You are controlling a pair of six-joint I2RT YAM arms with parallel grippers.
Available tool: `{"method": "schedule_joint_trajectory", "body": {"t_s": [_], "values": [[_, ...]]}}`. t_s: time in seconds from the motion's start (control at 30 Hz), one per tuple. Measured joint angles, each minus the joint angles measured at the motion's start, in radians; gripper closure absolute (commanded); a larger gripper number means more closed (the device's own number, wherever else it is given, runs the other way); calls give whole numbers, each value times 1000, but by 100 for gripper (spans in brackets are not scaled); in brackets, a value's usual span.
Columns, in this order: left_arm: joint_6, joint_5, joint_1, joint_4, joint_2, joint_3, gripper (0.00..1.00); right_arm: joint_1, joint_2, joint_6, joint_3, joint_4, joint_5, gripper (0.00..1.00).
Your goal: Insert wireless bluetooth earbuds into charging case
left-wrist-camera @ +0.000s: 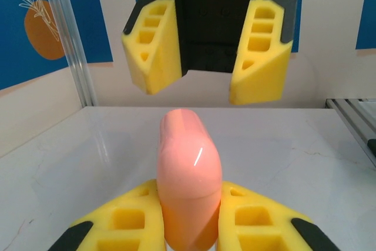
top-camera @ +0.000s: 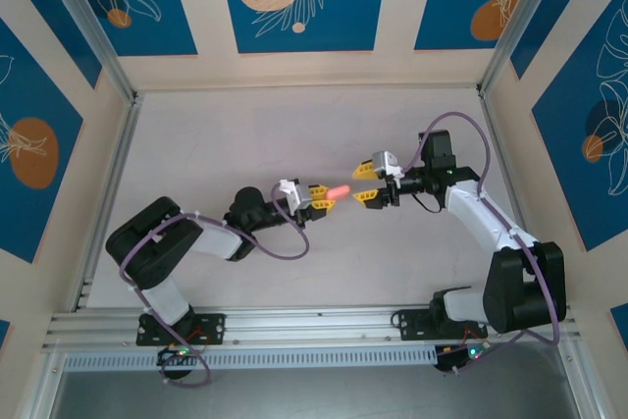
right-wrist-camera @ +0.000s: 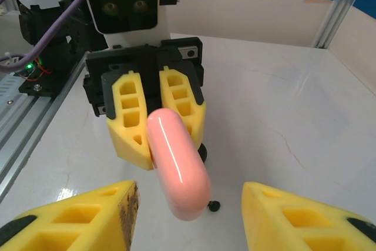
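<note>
My left gripper (top-camera: 319,195) is shut on one end of a closed pink capsule-shaped charging case (top-camera: 339,190), held above the table. In the left wrist view the case (left-wrist-camera: 188,157) sticks out between my yellow fingers (left-wrist-camera: 132,218) toward the right gripper (left-wrist-camera: 200,92). My right gripper (top-camera: 365,183) faces it, open, with the case's free end (right-wrist-camera: 176,168) pointing into the gap and touching neither finger. A tiny black earbud (right-wrist-camera: 214,206) lies on the table below the case. A second dark rounded piece (right-wrist-camera: 202,153) is mostly hidden behind the case.
White tabletop (top-camera: 245,134) walled by blue patterned panels. An aluminium rail (top-camera: 314,331) runs along the near edge by the arm bases. Upright metal posts (top-camera: 93,31) stand at the back corners.
</note>
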Motion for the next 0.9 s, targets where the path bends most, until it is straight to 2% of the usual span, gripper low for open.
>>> {"method": "schedule_joint_trajectory", "body": {"t_s": [0.43,0.6,0.73,0.9], "values": [[-1,8,0,0,-15,2,90,85,105,-43,59,-37,35,51],[-1,7,0,1,-16,2,90,105,134,-78,99,-80,46,58],[-1,0,0,2,-17,2,90,111,145,-106,111,-124,50,69],[-1,8,0,6,-17,2,90,111,145,-143,127,-172,55,74]]}}
